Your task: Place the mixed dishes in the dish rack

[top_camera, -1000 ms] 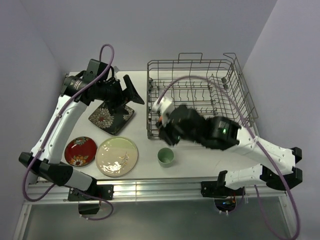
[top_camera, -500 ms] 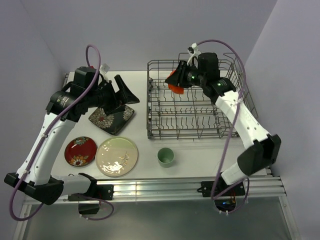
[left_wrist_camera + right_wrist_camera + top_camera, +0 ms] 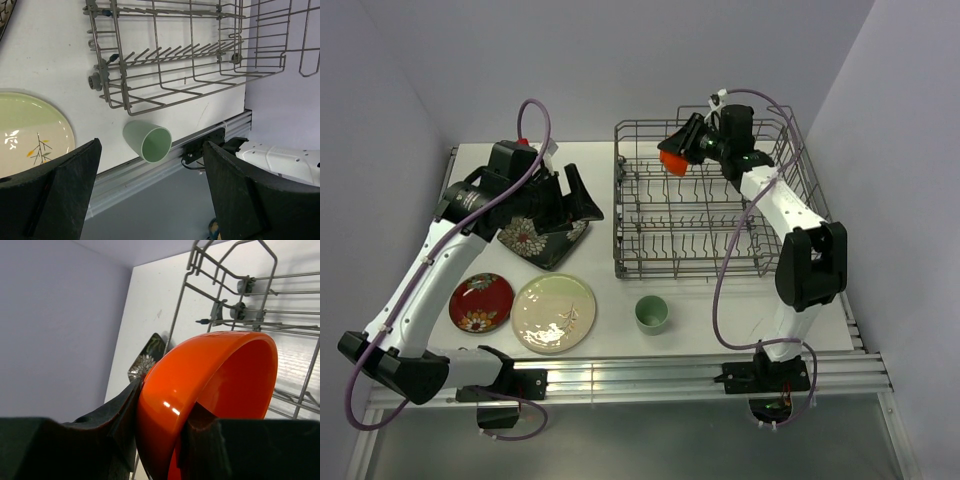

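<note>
I've got R gripper [image 3: 684,146] clamping small orange bowl [image 3: 671,163] over dish rack [image 3: 720,252] far side; L gripper [image 3: 582,198] jaws spread wide above black square floral plate [image 3: 535,238].

The orange bowl [image 3: 672,162] is plain; the black plate [image 3: 538,241] is floral.

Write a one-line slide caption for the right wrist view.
Right gripper pinching the rim of the small orange bowl, held on edge over the dish rack, black square floral plate behind.
</note>
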`<action>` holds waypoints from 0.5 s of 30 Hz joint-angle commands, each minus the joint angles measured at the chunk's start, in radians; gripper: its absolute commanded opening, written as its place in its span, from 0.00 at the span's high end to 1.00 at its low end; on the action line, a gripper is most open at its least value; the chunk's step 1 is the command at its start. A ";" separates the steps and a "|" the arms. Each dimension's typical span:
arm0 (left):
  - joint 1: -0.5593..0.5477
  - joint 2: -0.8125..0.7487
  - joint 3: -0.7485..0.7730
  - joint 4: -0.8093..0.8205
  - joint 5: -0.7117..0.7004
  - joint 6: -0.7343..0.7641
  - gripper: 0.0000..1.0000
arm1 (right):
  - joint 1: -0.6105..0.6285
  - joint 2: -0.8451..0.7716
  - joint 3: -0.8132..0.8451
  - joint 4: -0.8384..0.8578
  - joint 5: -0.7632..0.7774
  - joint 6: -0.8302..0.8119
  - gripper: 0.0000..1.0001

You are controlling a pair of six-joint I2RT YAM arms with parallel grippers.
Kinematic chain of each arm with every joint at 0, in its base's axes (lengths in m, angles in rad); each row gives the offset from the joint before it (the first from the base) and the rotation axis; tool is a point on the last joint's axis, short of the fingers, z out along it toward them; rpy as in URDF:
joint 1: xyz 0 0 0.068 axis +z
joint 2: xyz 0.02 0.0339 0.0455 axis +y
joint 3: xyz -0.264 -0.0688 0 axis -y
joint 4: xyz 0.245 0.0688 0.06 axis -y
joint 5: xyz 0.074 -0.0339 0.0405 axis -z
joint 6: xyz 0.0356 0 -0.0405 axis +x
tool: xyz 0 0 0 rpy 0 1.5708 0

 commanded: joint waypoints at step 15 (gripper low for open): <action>-0.006 0.035 0.038 -0.018 -0.008 0.137 0.11 | -0.047 0.119 0.070 0.123 0.102 -0.023 1.00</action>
